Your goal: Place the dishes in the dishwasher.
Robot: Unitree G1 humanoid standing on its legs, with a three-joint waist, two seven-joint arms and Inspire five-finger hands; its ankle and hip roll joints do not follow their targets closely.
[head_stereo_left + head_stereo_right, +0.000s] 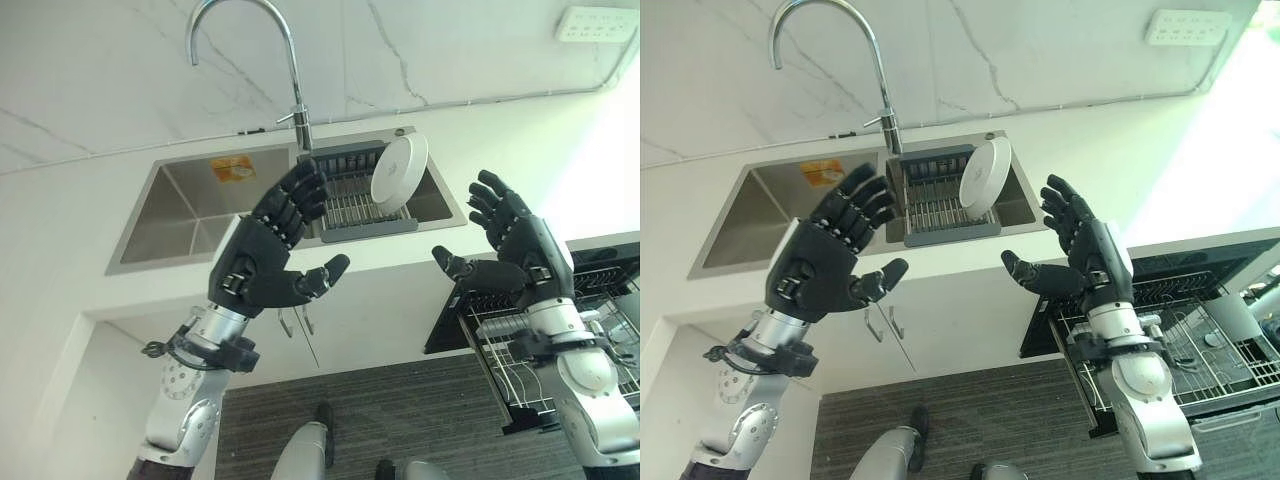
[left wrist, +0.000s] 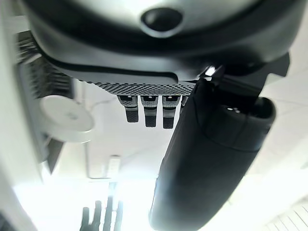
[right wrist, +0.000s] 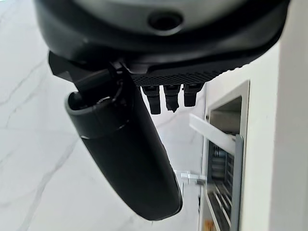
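A white plate (image 1: 399,170) is seen standing on edge in the dish rack (image 1: 350,195) set in the right basin of the sink (image 1: 190,205), beneath the faucet (image 1: 285,60), at the back of the white surface (image 1: 520,140). The left hand (image 1: 268,255) and right hand (image 1: 515,245) are raised in front of it, fingers spread, nothing grasped. The dishwasher rack (image 1: 1195,350) is pulled out at the surface's right front.
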